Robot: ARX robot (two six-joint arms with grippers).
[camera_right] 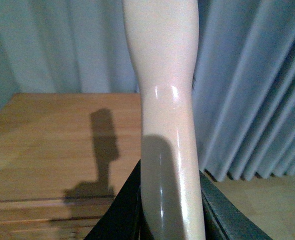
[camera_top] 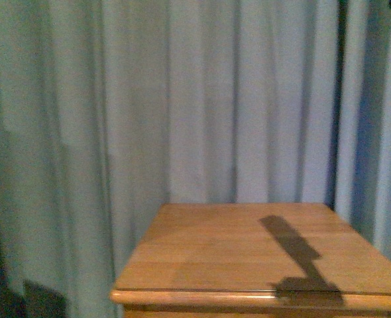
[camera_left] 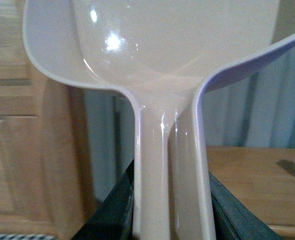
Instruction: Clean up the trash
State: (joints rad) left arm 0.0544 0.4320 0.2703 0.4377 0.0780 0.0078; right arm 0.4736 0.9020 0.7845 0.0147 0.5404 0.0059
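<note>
Dustpan (camera_left: 177,60) pinched by L jaws, beige handle (camera_right: 167,100) pinched by R jaws, front view: table (camera_top: 209,255).

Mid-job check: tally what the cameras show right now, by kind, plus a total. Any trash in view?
Beige dustpan: 1
Beige tool handle: 1
Wooden table: 1
Wooden headboard: 1
Curtain: 1
Trash wad: 0 in view
Total: 5

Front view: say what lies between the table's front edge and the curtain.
Only bare tabletop crossed by a shadow before the curtain, in the front view.
</note>
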